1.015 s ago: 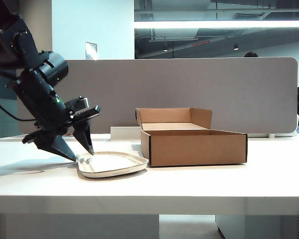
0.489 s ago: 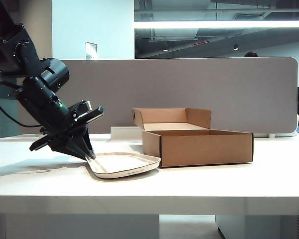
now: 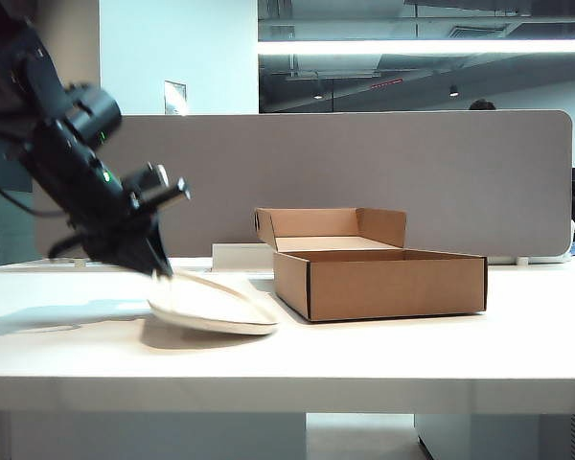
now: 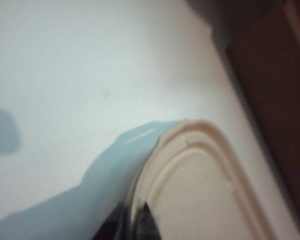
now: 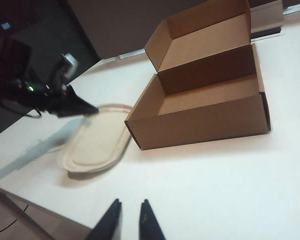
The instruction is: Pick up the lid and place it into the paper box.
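Lid (image 3: 211, 305) now tilted, lifted, clamped by left gripper (image 3: 158, 273); right gripper (image 5: 130, 220) parted; no readable writing

A black robot gripper, the left gripper (image 3: 156, 271), pinches one end of the flat off-white fibre lid (image 3: 214, 307). That end is up in the air. The lid tilts, and its other end is down by the white table (image 3: 383, 350). The low brown cardboard box (image 3: 379, 278) sits just beside it, with its flaps standing up.
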Available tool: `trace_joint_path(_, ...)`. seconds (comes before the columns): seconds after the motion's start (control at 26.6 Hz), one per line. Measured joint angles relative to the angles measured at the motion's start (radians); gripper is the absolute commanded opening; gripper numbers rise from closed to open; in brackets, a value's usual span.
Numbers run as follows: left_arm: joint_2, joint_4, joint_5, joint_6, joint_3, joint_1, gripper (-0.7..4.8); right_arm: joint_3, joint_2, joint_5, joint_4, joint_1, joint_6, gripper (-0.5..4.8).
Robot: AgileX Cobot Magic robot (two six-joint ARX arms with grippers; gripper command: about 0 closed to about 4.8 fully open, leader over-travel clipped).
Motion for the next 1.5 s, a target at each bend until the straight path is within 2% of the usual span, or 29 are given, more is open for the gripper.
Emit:
trace_joint_path(0.49, -0.138, 0.037, 0.011, 0.001, 0.002, 0.026, -0.06, 0.0, 0.0, 0.0, 0.0, 0.0, 0.0, 0.67)
trace_joint_path(0.75, -0.137, 0.058, 0.103, -0.09, 0.033, 0.019, -0.06, 0.0, 0.0, -0.003, -0.011, 0.0, 0.0, 0.67)
trace_joint_path(0.94, -0.138, 0.162, 0.111, -0.126, 0.093, -0.029, -0.06, 0.0, 0.0, -0.003, -0.014, 0.0, 0.0, 0.67)
trace_joint_path(1.28, -0.076, 0.447, -0.098, -0.117, 0.102, -0.183, -0.06, 0.0, 0.0, -0.003, -0.018, 0.0, 0.0, 0.67)
trace_joint_path(1.5, 0.065, 0.549, -0.216, -0.096, 0.137, -0.262, -0.06, 0.0, 0.0, -0.007, -0.018, 0.0, 0.0, 0.67)
